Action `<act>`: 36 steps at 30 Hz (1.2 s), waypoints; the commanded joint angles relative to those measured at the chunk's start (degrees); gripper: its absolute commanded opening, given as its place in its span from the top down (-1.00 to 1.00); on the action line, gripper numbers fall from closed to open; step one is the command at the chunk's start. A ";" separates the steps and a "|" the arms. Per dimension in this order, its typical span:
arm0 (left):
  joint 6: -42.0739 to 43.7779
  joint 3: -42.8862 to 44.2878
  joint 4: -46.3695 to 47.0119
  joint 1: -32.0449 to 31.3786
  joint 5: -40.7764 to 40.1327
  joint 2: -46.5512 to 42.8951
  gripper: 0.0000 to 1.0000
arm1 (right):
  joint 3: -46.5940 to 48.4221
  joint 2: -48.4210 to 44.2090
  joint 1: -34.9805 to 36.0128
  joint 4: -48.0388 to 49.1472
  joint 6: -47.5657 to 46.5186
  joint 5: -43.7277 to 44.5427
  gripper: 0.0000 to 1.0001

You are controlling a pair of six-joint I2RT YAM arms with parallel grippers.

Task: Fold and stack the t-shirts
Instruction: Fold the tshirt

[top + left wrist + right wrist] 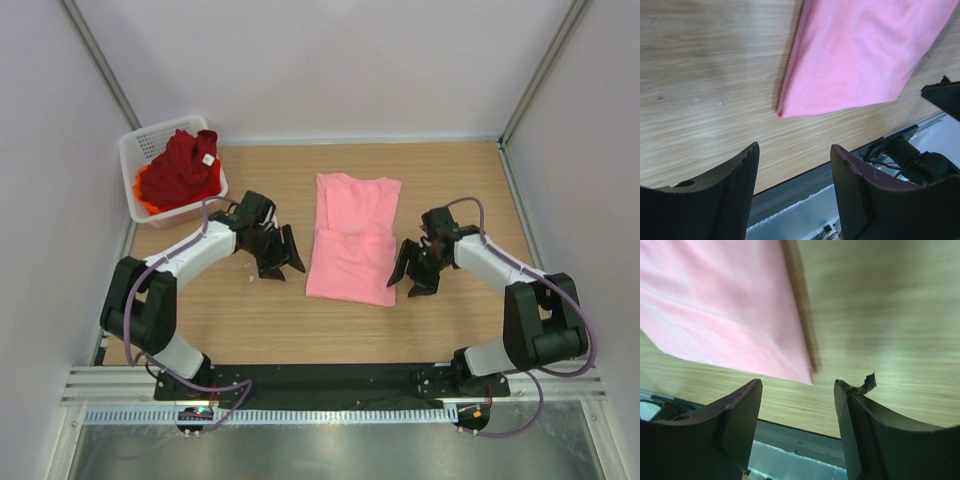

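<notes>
A light pink t-shirt point(352, 238) lies folded into a long strip in the middle of the table; its near corner shows in the left wrist view point(860, 55) and in the right wrist view point(725, 315). A dark red t-shirt point(182, 168) with a small white tag is heaped in the basket over an orange t-shirt point(146, 203). My left gripper point(284, 256) point(795, 165) hovers open just left of the pink shirt, empty. On the shirt's right side my right gripper point(412, 270) point(798, 400) is open too, with nothing between its fingers.
A white mesh basket point(134, 158) stands at the back left corner. Grey walls close in the table on three sides. A black rail point(330, 378) and metal frame run along the near edge by the arm bases.
</notes>
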 commanded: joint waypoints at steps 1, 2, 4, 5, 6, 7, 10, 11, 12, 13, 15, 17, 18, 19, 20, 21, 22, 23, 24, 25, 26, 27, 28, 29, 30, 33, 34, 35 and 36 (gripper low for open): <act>-0.13 6.34 3.90 -0.74 3.80 4.15 -0.19 | 11.41 2.60 -0.84 -4.26 -3.00 5.86 -0.33; 0.05 7.93 3.91 -0.82 3.97 5.31 -0.17 | 13.46 5.14 -0.93 -4.96 -3.44 6.48 -0.30; 0.66 12.58 3.91 -0.74 4.06 9.25 -0.15 | 19.06 8.58 -1.46 -5.14 -3.88 6.58 -0.29; 1.10 14.17 3.91 -0.82 3.72 10.49 -0.15 | 20.93 10.16 -1.55 -5.23 -4.14 6.66 -0.26; 2.23 15.67 3.38 -0.82 3.45 12.07 -0.15 | 22.77 13.57 -1.64 -5.31 -4.23 6.75 -0.23; 2.85 18.90 3.20 -0.82 2.84 14.70 -0.15 | 25.84 15.00 -1.72 -5.49 -4.49 7.01 -0.17; 7.14 23.40 1.54 -0.82 0.91 19.97 -0.21 | 30.77 20.36 -2.08 -5.58 -4.84 6.40 0.18; 8.21 26.20 -0.03 -0.82 -0.93 21.04 -0.22 | 31.75 21.24 -1.99 -5.58 -5.11 6.57 0.20; 9.18 27.54 -1.09 -0.82 -1.73 22.01 -0.22 | 33.50 23.25 -2.08 -5.84 -5.46 6.92 0.19; 10.84 28.68 -1.89 -0.82 -2.26 23.15 -0.24 | 34.30 24.14 -2.16 -6.19 -5.81 7.53 0.20; 11.65 31.23 -2.94 -0.82 -3.75 25.35 -0.24 | 35.44 25.81 -2.16 -6.11 -6.34 7.37 0.20; 12.00 32.29 -3.30 -0.82 -4.81 26.32 -0.24 | 37.11 28.10 -2.16 -6.37 -7.57 8.24 0.20; 12.00 33.08 -3.48 -0.82 -4.81 27.54 -0.23 | 37.73 28.80 -2.16 -6.72 -7.92 8.77 0.20; 12.00 33.43 -3.48 -0.82 -4.55 28.08 -0.22 | 38.69 29.68 -2.16 -7.07 -8.27 9.21 0.20; 12.00 33.70 -3.22 -0.91 -4.64 28.61 -0.22 | 38.96 30.04 -2.08 -6.90 -8.45 9.38 0.19; 12.00 34.14 -3.04 -0.91 -4.72 29.57 -0.22 | 39.31 30.30 -2.16 -6.72 -8.63 9.21 0.19; 11.91 34.40 -3.04 -0.91 -4.64 30.19 -0.21 | 39.49 30.65 -2.16 -6.46 -8.71 9.04 0.19; 11.74 34.67 -3.04 -1.00 -4.46 30.80 -0.21 | 39.67 31.44 -2.16 -6.28 -8.80 9.03 0.19; 11.39 34.93 -2.95 -1.09 -4.37 31.85 -0.20 | 39.93 31.97 -2.08 -6.28 -8.80 8.86 0.19; 11.30 35.02 -2.95 -1.09 -4.11 32.21 -0.20 | 40.02 32.32 -2.16 -5.85 -8.89 8.77 0.19; 11.12 35.11 -2.60 -1.09 -4.11 32.65 -0.20 | 40.11 33.02 -2.16 -5.49 -8.80 8.51 0.19; 10.60 35.20 -2.42 -1.09 -4.20 33.00 -0.17 | 40.37 33.38 -2.08 -5.14 -8.80 8.16 0.19; 10.33 35.46 -2.25 -1.00 -4.20 33.70 -0.16 | 40.55 33.73 -2.08 -4.70 -8.89 7.89 0.19; 9.90 35.63 -1.81 -1.00 -4.02 34.14 -0.14 | 40.63 34.17 -2.16 -4.27 -8.80 7.63 0.19; 9.20 35.90 -1.72 -1.00 -4.11 34.58 -0.07 | 41.24 35.04 -2.16 -3.91 -8.89 7.02 0.20; 8.31 37.13 -1.63 -0.83 -4.46 36.25 0.15 | 42.82 37.50 -2.16 -3.21 -8.80 5.96 0.24; 8.05 37.30 -1.63 -0.82 -4.90 36.52 0.23 | 43.27 38.03 -2.08 -2.77 -8.72 5.44 0.28; 7.78 37.13 -1.81 -0.82 -6.29 36.52 0.29 | 43.71 38.65 -2.16 -2.59 -8.45 5.17 0.31; 7.52 37.04 -1.72 -0.65 -6.57 36.52 0.38 | 45.02 39.26 -2.16 -2.42 -8.02 4.91 0.38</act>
